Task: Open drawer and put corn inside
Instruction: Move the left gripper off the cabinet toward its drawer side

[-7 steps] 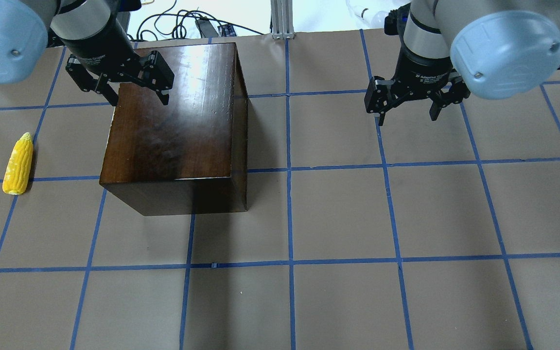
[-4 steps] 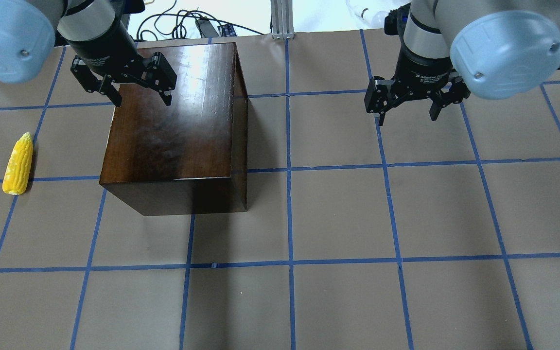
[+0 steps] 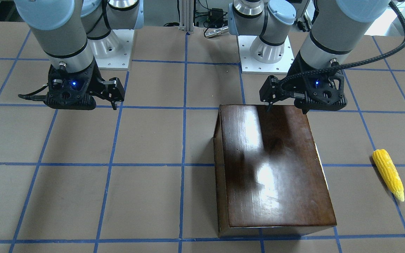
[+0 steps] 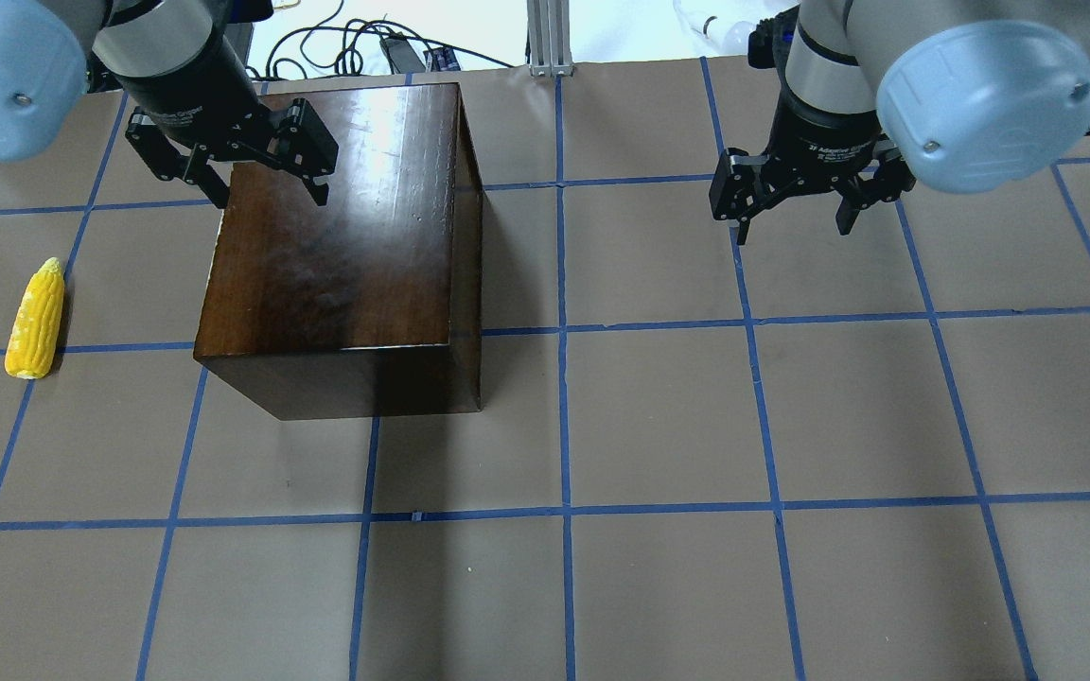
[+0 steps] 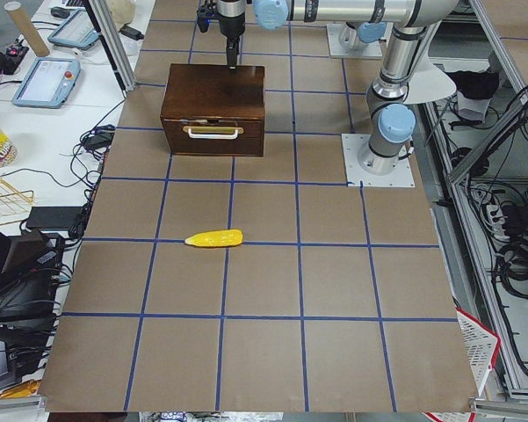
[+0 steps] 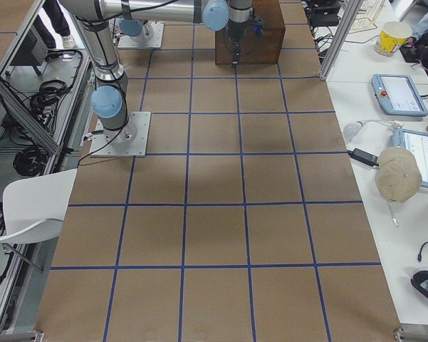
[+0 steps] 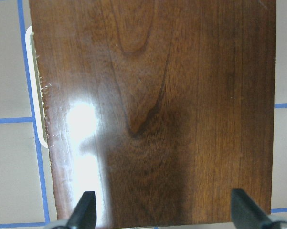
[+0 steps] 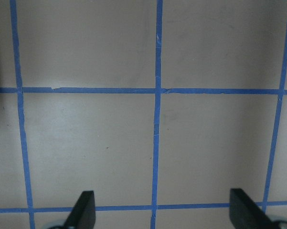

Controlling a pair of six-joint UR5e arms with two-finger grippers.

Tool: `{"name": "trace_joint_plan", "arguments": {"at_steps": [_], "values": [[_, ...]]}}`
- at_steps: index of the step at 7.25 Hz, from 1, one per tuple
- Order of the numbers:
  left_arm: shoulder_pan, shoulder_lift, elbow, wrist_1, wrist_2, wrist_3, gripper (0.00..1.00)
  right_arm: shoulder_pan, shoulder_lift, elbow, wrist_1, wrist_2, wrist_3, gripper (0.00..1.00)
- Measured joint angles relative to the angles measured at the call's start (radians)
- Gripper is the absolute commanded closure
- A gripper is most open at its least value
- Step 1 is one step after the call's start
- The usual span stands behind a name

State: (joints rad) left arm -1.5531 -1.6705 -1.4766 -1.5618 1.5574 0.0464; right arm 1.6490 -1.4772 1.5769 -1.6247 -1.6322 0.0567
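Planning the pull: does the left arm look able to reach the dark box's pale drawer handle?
Likely yes: the open left gripper hovers over the dark wooden box; nothing blocks its pale handle; the yellow corn cob lies apart.

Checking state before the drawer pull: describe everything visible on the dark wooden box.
The glossy dark-brown wooden box is rectangular, with visible grain and glare on its flat top. It sits upright on the brown paper-covered table. Its drawer, on the face toward the robot's left, carries a pale bar handle and looks fully shut. The left gripper, jaws open, hovers over the top's edge nearest the robot's base; contact isn't evident.
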Motion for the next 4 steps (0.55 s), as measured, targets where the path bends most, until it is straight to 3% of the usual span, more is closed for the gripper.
{"name": "trace_joint_plan", "arguments": {"at_steps": [4], "values": [[0.146,-0.021,0.015,0.008,-0.046,0.116,0.0,0.0,0.0,0.0,0.0,0.0,0.0,0.0]]}}
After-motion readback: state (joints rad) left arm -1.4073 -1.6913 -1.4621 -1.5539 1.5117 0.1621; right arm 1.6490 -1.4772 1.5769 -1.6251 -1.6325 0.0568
